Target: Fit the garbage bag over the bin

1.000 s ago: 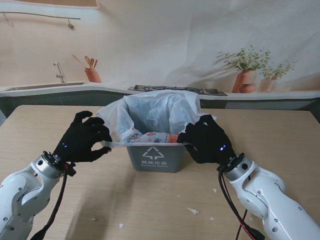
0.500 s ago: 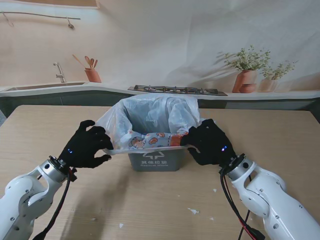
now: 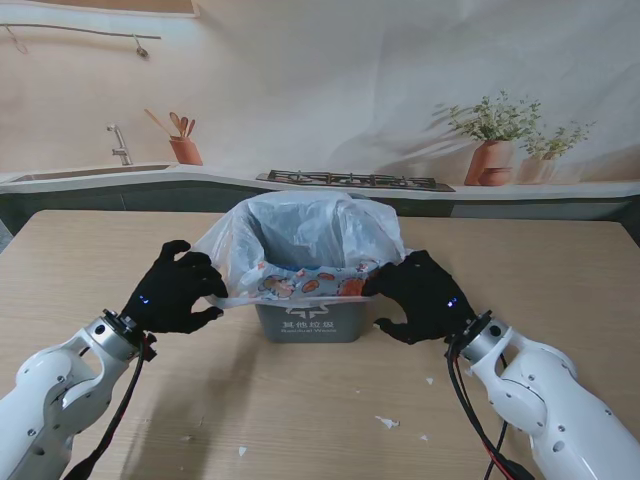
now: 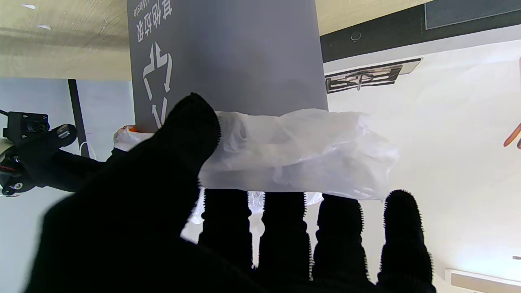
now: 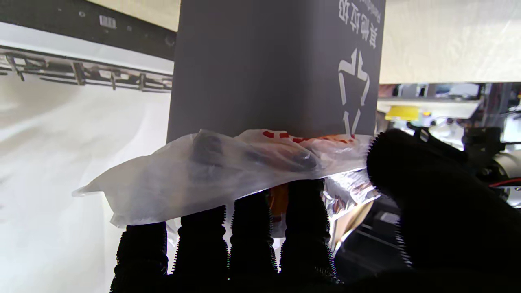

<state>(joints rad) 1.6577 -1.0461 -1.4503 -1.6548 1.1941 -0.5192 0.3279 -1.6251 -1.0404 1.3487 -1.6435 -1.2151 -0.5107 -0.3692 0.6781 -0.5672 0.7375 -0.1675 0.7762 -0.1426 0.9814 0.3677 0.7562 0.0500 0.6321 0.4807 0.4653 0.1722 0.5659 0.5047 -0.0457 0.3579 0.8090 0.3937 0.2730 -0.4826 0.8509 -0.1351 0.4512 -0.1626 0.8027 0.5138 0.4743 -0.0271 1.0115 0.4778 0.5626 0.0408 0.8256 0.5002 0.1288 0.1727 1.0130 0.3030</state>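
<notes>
Table (image 3: pixel 560 270) of light wood carries everything, with a kitchen backdrop at the far side. Bin (image 3: pixel 315 322), grey with a white recycling sign on its near wall, stands in the middle of the table. Bag (image 3: pixel 300 225), thin white plastic, sits in the bin with its mouth open and puffed up above the rim; its edge is folded outward over the left and right sides of the rim, and along the near rim it is stretched as a band between both hands. Some colourful wrappers (image 3: pixel 300 283) show through the plastic at the near edge.

Left hand (image 3: pixel 175 293), in a black glove, is at the left near corner of the bin and grips the bag edge: in the left wrist view the thumb (image 4: pixel 191 122) lies on the outer side of the plastic fold (image 4: pixel 297 154) and the four fingers go under it. Right hand (image 3: pixel 422 296) is at the right near corner and is opening its grip on the bag; in the right wrist view its fingers (image 5: pixel 303 162) are seen inside the fold, through the plastic, with the thumb outside.

Few small white scraps (image 3: pixel 387 422) lie on the table near me, right of the middle
</notes>
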